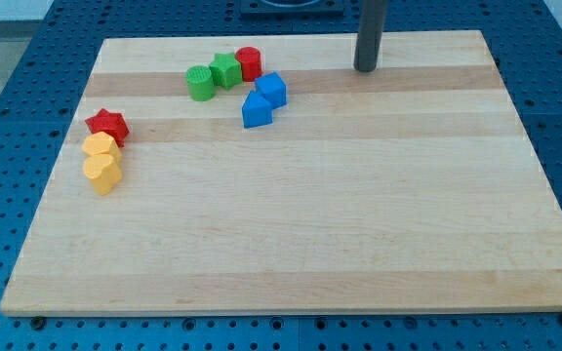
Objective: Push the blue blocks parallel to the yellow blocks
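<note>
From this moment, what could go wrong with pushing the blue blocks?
1. The two blue blocks touch, so a push from my tip may split them.
2. The green blocks and red cylinder sit close above; they could get dragged along.
3. The red star touches the yellow blocks, crowding the target.

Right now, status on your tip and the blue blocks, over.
My tip near view's top, right of the blue blocks, not touching. Yellow blocks far left. Path between clear.
</note>
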